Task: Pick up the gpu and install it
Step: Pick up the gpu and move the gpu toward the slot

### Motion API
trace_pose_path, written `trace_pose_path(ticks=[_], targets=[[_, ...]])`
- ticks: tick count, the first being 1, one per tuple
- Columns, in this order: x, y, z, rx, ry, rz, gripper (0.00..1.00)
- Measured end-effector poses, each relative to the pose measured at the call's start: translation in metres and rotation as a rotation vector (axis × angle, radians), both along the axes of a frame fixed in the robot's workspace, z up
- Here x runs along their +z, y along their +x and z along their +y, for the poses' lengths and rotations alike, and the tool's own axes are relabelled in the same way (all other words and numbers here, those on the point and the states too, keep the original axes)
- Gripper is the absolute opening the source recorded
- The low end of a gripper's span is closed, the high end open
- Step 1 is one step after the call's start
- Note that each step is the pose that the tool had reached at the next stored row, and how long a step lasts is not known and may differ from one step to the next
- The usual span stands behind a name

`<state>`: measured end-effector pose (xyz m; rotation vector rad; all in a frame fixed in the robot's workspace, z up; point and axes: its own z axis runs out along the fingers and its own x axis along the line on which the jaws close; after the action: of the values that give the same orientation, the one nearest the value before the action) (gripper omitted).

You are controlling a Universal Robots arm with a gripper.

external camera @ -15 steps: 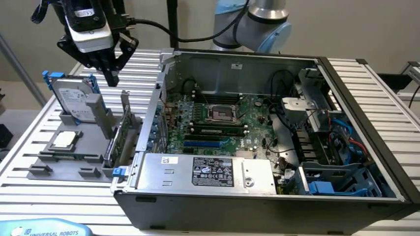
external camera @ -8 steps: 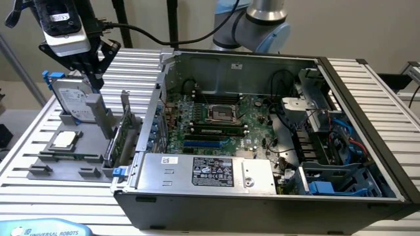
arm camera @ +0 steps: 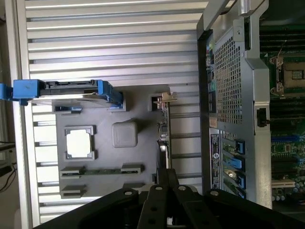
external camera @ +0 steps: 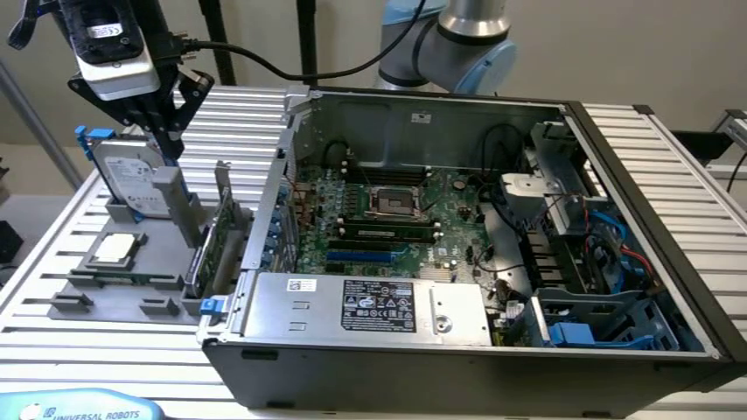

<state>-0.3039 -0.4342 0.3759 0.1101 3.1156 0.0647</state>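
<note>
A: While the bench [external camera: 245, 114] bore the case [external camera: 386, 367], laid open for access, where was the gpu [external camera: 217, 238] kept?

B: Stood on edge in the grey holder [external camera: 117, 302] beside it, ready for grasping. The gripper [external camera: 173, 149] was held above, jaws together, empty.

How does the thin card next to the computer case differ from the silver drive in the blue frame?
The gpu is thin, dark and greenish; the hard drive is thicker, silver, blue-framed. The gpu stands beside the computer case; the hard drive stands farther from it. Both stand on edge in the gray holder.
</note>
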Motion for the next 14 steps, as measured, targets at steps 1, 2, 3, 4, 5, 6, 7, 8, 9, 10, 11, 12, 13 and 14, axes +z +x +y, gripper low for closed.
trace_pose_path(ticks=[1, 2, 3, 4, 5, 6, 7, 8, 9, 10, 11, 12, 13, 14], targets=[[0.0, 0.0, 0.0, 0.0, 0.0, 0.0, 0.11], [0.0, 0.0, 0.0, 0.0, 0.0, 0.0, 0.11], [0.0, 0.0, 0.0, 0.0, 0.0, 0.0, 0.11], [0.0, 0.0, 0.0, 0.0, 0.0, 0.0, 0.11], [0.0, 0.0, 0.0, 0.0, 0.0, 0.0, 0.11], [0.0, 0.0, 0.0, 0.0, 0.0, 0.0, 0.11], [0.0, 0.0, 0.0, 0.0, 0.0, 0.0, 0.12], [0.0, 0.0, 0.0, 0.0, 0.0, 0.0, 0.12], [0.0, 0.0, 0.0, 0.0, 0.0, -0.0001, 0.18], [0.0, 0.0, 0.0, 0.0, 0.0, 0.0, 0.24], [0.0, 0.0, 0.0, 0.0, 0.0, 0.0, 0.3], [0.0, 0.0, 0.0, 0.0, 0.0, 0.0, 0.3], [0.0, 0.0, 0.0, 0.0, 0.0, 0.0, 0.36], [-0.0001, -0.0001, 0.0, 0.0, 0.0, 0.0, 0.42]])
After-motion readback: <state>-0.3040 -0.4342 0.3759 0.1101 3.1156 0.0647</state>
